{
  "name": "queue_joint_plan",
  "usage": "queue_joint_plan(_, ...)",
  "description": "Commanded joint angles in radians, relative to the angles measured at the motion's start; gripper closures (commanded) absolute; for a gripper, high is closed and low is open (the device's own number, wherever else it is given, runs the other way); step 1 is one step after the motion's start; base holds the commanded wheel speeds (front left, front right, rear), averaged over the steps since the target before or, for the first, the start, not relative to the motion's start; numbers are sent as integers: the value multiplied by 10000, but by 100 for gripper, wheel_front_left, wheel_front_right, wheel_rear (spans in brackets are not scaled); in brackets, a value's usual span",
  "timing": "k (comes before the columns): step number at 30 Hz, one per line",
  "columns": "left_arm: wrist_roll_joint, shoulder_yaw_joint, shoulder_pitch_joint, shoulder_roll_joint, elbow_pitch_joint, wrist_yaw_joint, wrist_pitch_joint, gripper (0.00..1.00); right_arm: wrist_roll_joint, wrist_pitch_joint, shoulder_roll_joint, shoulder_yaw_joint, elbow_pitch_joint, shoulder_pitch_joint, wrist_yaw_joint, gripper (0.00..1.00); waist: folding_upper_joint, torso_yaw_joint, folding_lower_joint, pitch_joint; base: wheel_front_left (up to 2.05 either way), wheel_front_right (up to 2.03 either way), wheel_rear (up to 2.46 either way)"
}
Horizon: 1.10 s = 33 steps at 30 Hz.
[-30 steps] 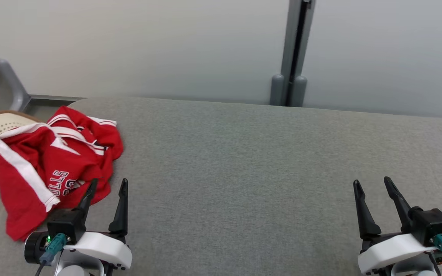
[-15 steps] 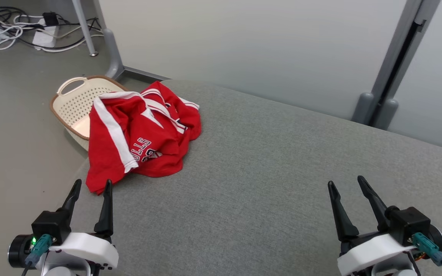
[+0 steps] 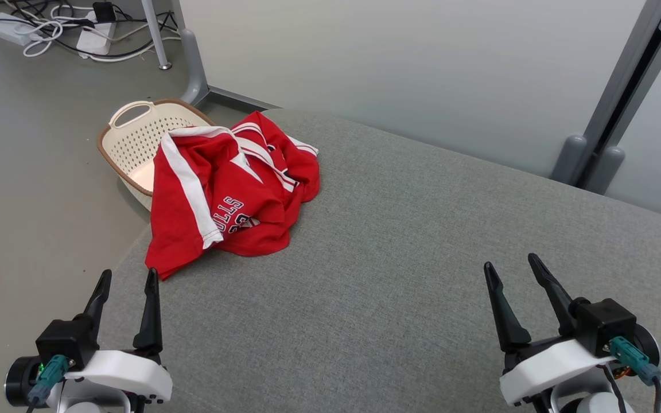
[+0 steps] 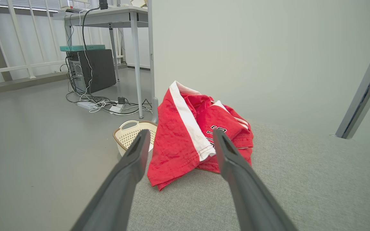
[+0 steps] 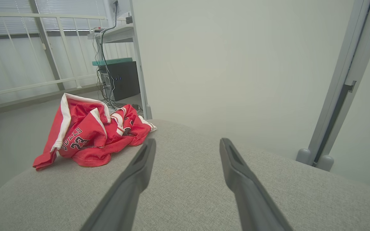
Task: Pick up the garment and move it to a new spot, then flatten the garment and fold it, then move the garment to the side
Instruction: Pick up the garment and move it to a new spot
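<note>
The garment (image 3: 233, 195), a red jersey with white bands and lettering, is seen crumpled in a heap at the upper left of the head view. It lies on the corner of the grey counter (image 3: 411, 246), and one part is draped over the edge above a cream basket (image 3: 129, 137) on the floor. Both pincers are released and nothing is held. The left pincer (image 3: 128, 273) is shown at the lower left, near the garment's closest hem but apart from it. The right pincer (image 3: 509, 261) is shown at the lower right, well apart from the heap.

The cloth is judged to be light, thin and limp (probably a smooth knit, so somewhat slippery). Sagging and trailing are to be expected once it is lifted, and no breakage is to be feared. A hold is best taken on a bunched fold, or on the thicker white-banded hem at the centre left of the frame, where several layers can be pinched together. A single thin layer could be lost from the fingers, and the overhanging part could be snagged on the basket rim.
</note>
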Motion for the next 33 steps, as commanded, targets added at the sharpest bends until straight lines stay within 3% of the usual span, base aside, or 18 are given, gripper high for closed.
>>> queue_joint_plan(1, 51, 13, -74, 2, 2, -8, -4, 0, 34, -33, -46, -42, 22, -91, -3, 0, 0, 4, 0, 9, 0, 0, 0)
queue_joint_plan(10, -41, -152, -573, -86, 326, -62, -4, 0, -50, 47, -35, -210, -132, -17, -3, 0, 0, 9, 0, 233, 0, 0, 0)
queue_joint_plan(16, -291, -94, -1570, -158, 1003, -75, -2, 0, -266, 513, -300, -94, -744, -449, -3, 0, 0, -476, 0, 1403, 0, 0, 0)
queue_joint_plan(22, -589, 114, -3390, -147, 3126, -90, -2, 0, -424, 1109, -843, 68, -1542, -1172, -3, 0, 0, -1164, 0, 3135, 0, 0, 0)
queue_joint_plan(30, -831, 641, -4836, 144, 5456, 0, -4, 0, -461, 1164, -1027, -101, -1779, -1559, -3, 0, 0, -1491, 0, 3996, 0, 0, 0)
queue_joint_plan(31, -858, 707, -4941, 182, 5624, 0, -4, 27, -450, 1150, -1016, -135, -1763, -1570, -3, 0, 0, -1499, 0, 4023, 0, 0, 0)
queue_joint_plan(32, -861, 746, -5042, 220, 5701, -8, -4, 77, -449, 1135, -1013, -150, -1742, -1583, -3, 0, 0, -1498, 0, 4044, 0, 0, 0)
queue_joint_plan(33, -868, 825, -5113, 251, 5746, 22, -4, 100, -462, 1111, -1003, -191, -1727, -1587, -3, 0, 0, -1486, 0, 4059, 0, 0, 0)
